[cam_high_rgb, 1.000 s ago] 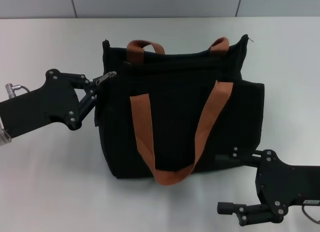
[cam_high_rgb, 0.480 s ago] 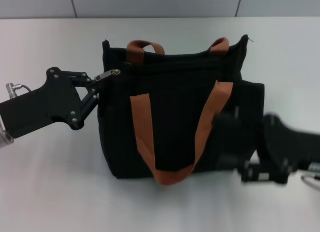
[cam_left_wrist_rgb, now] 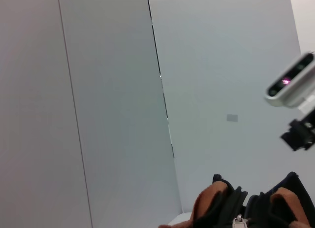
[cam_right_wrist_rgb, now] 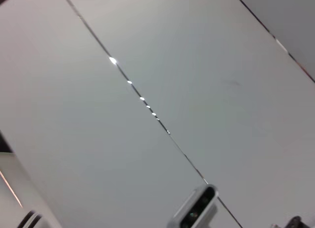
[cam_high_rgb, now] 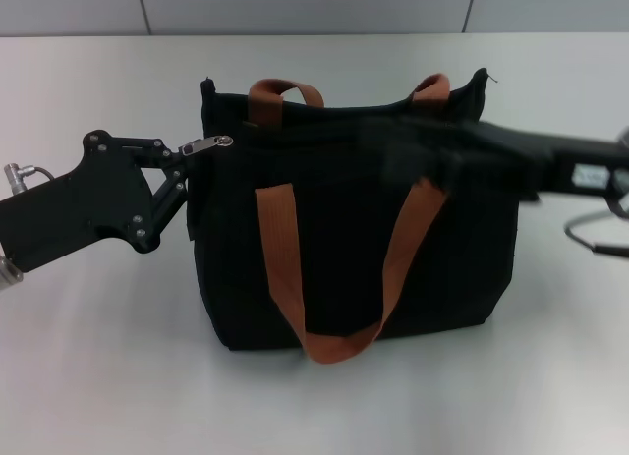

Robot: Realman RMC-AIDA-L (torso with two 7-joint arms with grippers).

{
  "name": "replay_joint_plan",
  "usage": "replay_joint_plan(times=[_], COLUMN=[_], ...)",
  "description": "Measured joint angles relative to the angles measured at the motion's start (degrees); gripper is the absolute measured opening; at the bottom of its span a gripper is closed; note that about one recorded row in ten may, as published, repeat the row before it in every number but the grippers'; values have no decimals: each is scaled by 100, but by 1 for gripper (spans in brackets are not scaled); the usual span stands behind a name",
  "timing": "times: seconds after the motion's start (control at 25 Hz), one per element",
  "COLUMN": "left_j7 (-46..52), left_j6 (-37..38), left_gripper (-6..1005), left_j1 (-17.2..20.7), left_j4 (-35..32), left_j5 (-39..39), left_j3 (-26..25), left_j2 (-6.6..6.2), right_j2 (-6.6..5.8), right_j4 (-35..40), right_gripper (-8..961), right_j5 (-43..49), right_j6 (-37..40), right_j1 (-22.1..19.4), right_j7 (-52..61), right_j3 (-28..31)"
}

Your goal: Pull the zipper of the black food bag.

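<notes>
The left gripper [cam_high_rgb: 187,158] sits at the upper left corner of the black food bag [cam_high_rgb: 354,229], its jaws clamped together on the zipper [cam_high_rgb: 208,145]. The silver pull tab sticks out just past the jaw tips, slanting up toward the bag's top edge, at the left end of the black track. The bag stands upright on the white bench [cam_high_rgb: 98,376], directly to the right of those jaws and touching them at its corner. One rust-orange strap [cam_high_rgb: 339,342] hangs in a long loop down the bag's front panel; the other strap [cam_high_rgb: 285,89] rises in two short arches behind the top edge. In the left wrist view the pull tab [cam_left_wrist_rgb: 239,221] shows low between the two orange straps. The right gripper [cam_high_rgb: 413,155] reaches in from the right side, blurred, across the bag's upper front just below the top edge; whether its jaws are apart or together cannot be told.
</notes>
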State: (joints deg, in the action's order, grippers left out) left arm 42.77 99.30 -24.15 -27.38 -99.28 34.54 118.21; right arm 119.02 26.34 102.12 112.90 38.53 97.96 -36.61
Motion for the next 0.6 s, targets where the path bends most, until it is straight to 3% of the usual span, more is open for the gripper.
replay_joint_plan(times=[0.16, 0.32, 0.6], left_j7=[-147, -195, -204], left_j6=[-8, -22, 11], left_gripper=[28, 28, 28], left_j1=[9, 9, 34], left_j4=[44, 48, 49], left_j5=[8, 21, 164], left_j3=[0, -7, -9], left_j2=[9, 19, 27], right_j2=[-2, -3, -21], right_j4=[99, 481, 757], right_gripper=[833, 833, 833], right_j5=[24, 28, 28], right_j6=[-440, -1010, -1364], right_j1=[309, 554, 719], right_j7=[779, 1690, 2582], right_j3=[-154, -861, -1250])
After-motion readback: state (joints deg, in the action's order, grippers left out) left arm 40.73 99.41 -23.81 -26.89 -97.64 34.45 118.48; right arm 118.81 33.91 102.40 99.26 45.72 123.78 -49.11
